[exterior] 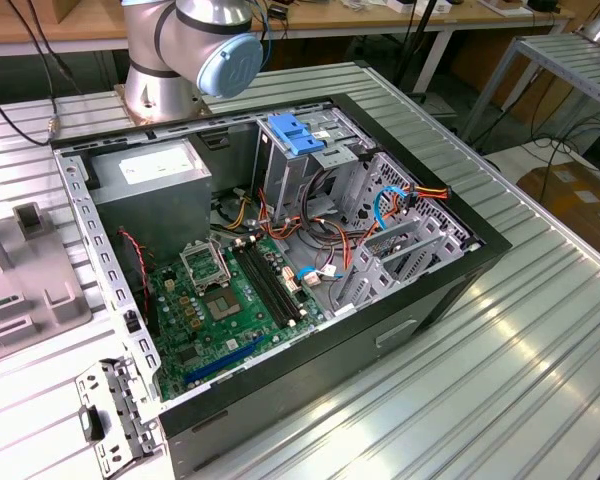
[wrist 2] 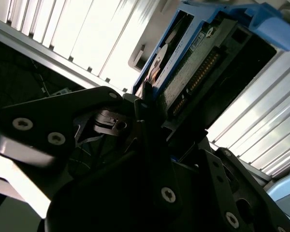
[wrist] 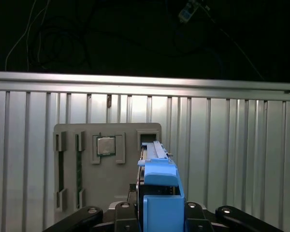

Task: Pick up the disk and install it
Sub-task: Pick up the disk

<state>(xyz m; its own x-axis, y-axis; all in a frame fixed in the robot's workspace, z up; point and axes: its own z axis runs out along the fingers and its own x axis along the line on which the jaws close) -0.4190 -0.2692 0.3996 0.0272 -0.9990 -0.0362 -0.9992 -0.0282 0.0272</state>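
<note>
- The gripper [wrist: 157, 215] is clamped on the disk [wrist: 157, 176]. In the first wrist view the blue carrier stands on edge between the 2 black finger linkages. In the second wrist view a dark finger [wrist 2: 147, 99] lies flat against the disk's labelled face.
- The disk is in the gripper, above the grey tray [wrist: 106, 183] that lies on the ribbed table [wrist: 232, 159]. The tray's square pocket [wrist: 147, 137] shows as a dark opening just behind the disk's far end, so I judge the disk lifted clear of it.
- Progress, as a judgement: the pick-up is done. The install is not yet done, since the disk hangs over the tray, well apart from the computer case [exterior: 460, 275].
- In the exterior view the case lies open across the centre of the frame. Its drive cage [exterior: 315, 170] and light-blue latch [exterior: 295, 133] are in the upper middle, and the tray is at the exterior view's left edge.
- Room around the disk looks open. A chip [wrist: 105, 145] and 2 narrow boards [wrist: 61, 169] sit in tray pockets beside it, apart from it.
- Edges: the cage is hemmed in by loose cables [exterior: 380, 210] toward the exterior view's right and by the grey power supply [exterior: 150, 180] toward its left, with the case's metal rim all round. The table's rail [wrist: 145, 82] borders dark floor.
</note>
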